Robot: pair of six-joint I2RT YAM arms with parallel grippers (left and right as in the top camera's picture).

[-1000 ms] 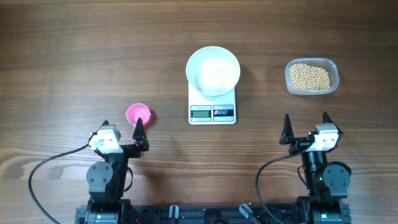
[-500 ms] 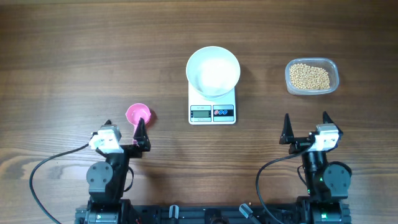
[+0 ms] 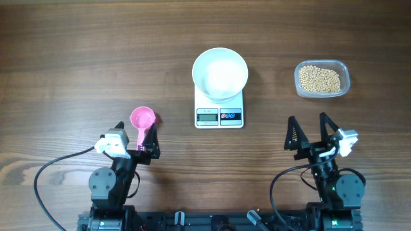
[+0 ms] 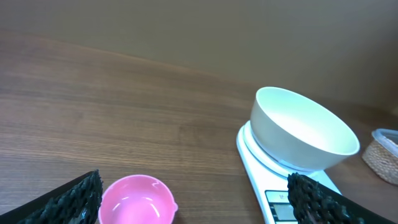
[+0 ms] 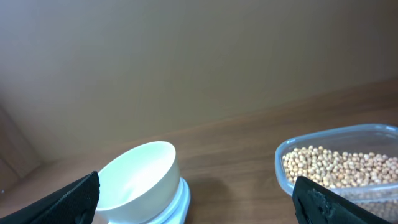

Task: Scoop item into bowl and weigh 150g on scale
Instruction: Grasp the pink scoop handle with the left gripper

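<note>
The scale (image 3: 219,116) sits at the middle of the table (image 3: 77,58), its display side towards me. The bowl (image 3: 220,74) stands on the scale, over its far part. Right of the bowl, and well apart from it, lies the tub (image 3: 347,72), with the beans (image 3: 320,79) in it. The scoop (image 3: 142,119) lies on the table left of the scale and nearer to me, apart from it. My left gripper (image 3: 136,128) is just before the scoop, which from above lies between its fingertips. My right gripper (image 3: 307,119) is before the tub, well apart from it, and right of the scale.
</note>
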